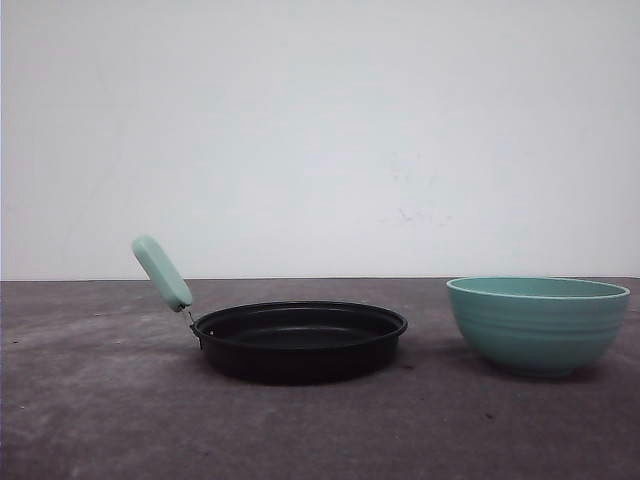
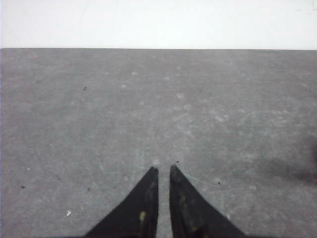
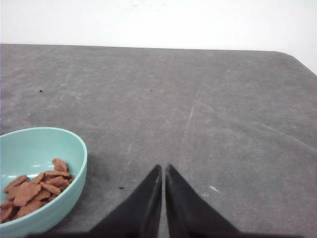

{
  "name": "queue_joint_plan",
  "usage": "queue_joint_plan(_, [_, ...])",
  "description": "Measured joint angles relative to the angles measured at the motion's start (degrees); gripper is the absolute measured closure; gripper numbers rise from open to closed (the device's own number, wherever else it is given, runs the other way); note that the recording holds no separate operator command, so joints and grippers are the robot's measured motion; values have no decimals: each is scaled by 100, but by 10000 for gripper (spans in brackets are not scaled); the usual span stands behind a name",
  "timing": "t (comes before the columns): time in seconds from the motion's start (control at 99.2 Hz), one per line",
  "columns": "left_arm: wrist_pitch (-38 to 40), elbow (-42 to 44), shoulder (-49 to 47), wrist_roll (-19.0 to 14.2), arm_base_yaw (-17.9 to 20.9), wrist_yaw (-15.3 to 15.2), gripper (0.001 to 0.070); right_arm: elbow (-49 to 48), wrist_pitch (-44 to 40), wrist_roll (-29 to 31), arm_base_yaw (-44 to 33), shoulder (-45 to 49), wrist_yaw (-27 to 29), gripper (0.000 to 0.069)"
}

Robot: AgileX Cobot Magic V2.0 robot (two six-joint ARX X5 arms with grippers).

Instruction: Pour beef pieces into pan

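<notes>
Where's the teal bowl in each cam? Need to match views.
Front: bowl sits far right on the table, right of the pan.
Left wrist: not in it.
Right wrist: bowl at lower left, cut by the frame edge, beef pieces inside, left of the fingers.
Shared landmark: the table's far edge against the white wall.

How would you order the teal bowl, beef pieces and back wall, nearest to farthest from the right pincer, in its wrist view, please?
1. Teal bowl, beside the right pincer.
2. Beef pieces, inside it.
3. Back wall, beyond the table.
</notes>
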Motion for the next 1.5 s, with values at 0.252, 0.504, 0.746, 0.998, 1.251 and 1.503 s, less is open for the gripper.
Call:
queue_joint_plan(0.252, [0, 0, 0, 2, 0, -2, 695, 0, 0, 0, 0, 0, 0, 680])
queue_joint_plan(0.504, [2, 0, 0, -195, -7, 48, 695, 0, 68, 409, 0, 0, -192, 680])
queue_joint_plan(0.746, [-9, 22, 0, -1950, -15, 221, 695, 0, 848, 1971, 0, 0, -979, 680])
queue_joint_plan(0.998, [-232, 953, 297, -3751, -28, 1515, 695, 831, 986, 2940, 0, 63, -1471, 681])
queue_joint_plan(1.251, [-920, 3421, 2286, -2924, -24, 1534, 695, 3722, -675, 1687, 0, 1346, -1047, 681])
queue_joint_plan(1.503, [-793, 5904, 4022, -2369, -22, 2065, 670, 5582, -750, 970, 15, 2736, -1051, 681])
